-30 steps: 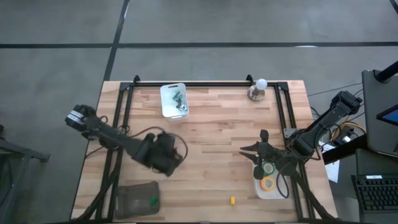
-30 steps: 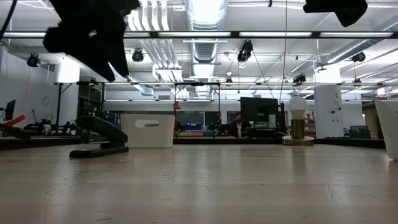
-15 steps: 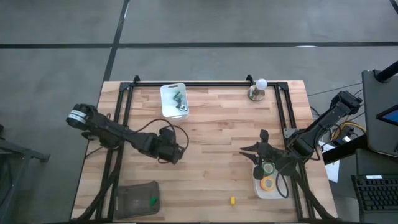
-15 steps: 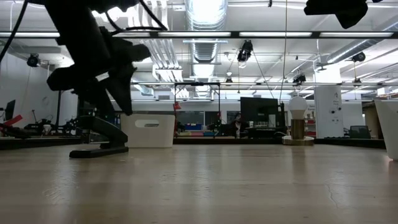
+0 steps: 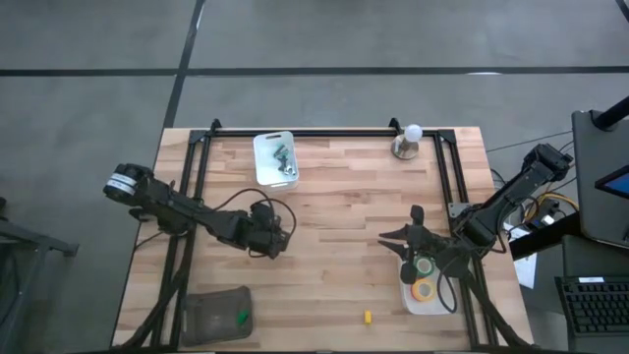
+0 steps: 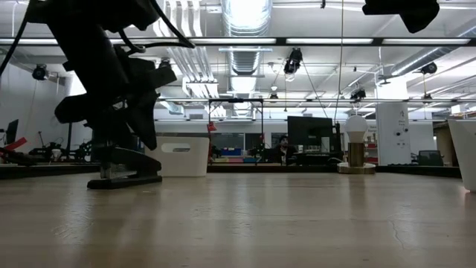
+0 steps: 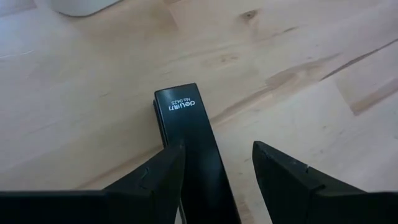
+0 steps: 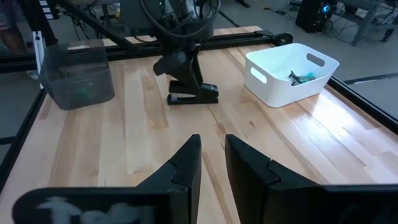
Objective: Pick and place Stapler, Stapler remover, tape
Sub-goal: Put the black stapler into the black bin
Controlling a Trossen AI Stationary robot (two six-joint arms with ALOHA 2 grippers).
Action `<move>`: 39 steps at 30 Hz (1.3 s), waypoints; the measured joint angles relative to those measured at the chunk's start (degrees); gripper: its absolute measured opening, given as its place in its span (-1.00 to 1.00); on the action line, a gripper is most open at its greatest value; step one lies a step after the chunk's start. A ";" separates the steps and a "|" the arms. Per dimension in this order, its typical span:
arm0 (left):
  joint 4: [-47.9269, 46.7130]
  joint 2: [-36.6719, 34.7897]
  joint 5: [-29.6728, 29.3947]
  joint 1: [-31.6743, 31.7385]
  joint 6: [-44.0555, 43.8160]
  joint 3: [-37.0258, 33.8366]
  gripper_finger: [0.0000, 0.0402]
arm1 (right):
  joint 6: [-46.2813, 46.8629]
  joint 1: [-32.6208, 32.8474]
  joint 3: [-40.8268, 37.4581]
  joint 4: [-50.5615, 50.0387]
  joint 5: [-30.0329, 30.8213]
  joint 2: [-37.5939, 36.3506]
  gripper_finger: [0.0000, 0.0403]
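The black stapler (image 7: 186, 130) lies flat on its base on the wooden table, left of the middle; it also shows in the low view (image 6: 126, 176) and in the right wrist view (image 8: 193, 94). My left gripper (image 7: 217, 147) is open and has come down over it from above (image 5: 270, 234), one finger on each long side. My right gripper (image 8: 212, 138) hovers open by a narrow gap (image 5: 403, 239) beside a white tray (image 5: 439, 305) holding a green tape roll (image 5: 424, 265) and a yellow one (image 5: 424, 289). I see no red rolls. My left gripper straddles the stapler's rear half from above, its fingers lying along the stapler's length. One finger (image 7: 158, 177) sits right against the stapler's long side (image 7: 169, 140); the other finger (image 7: 277, 174) stands apart from it. The stapler rests on the table.
A white bin (image 5: 257, 169) with small teal items stands at the far edge, and a light bulb on a base (image 5: 408, 141) to its right. A grey box (image 5: 218, 317) sits at the near left corner. A small yellow piece (image 5: 367, 317) lies near the near edge. Bare wood lies between the arms.
My left gripper has moved toward the table's far right and dropped from above the table down around the stapler, staying open. The stapler has shifted slightly along the table. My right arm has kept still.
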 joint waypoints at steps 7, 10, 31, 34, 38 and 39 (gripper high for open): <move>-1.00 0.04 -1.19 0.00 2.04 1.02 -0.04 | -0.03 0.00 0.00 0.03 0.01 0.00 -0.69; -0.89 0.17 -1.84 0.15 2.27 1.60 -0.04 | -0.13 0.00 0.00 0.03 0.01 0.00 -0.71; -2.89 3.67 -0.09 0.50 2.75 1.90 -0.04 | 0.06 0.00 -0.48 0.18 0.01 0.00 -0.68; -2.83 4.53 0.13 0.62 2.77 1.90 -0.04 | 0.04 0.00 -0.48 0.43 0.01 0.00 -0.71; -2.47 4.68 0.44 0.68 3.93 1.90 -0.04 | -0.10 0.00 -0.48 0.64 0.01 0.00 -0.72; -2.49 4.68 0.44 0.68 3.94 1.90 -0.04 | -0.12 0.00 -0.48 0.67 0.02 0.00 -0.72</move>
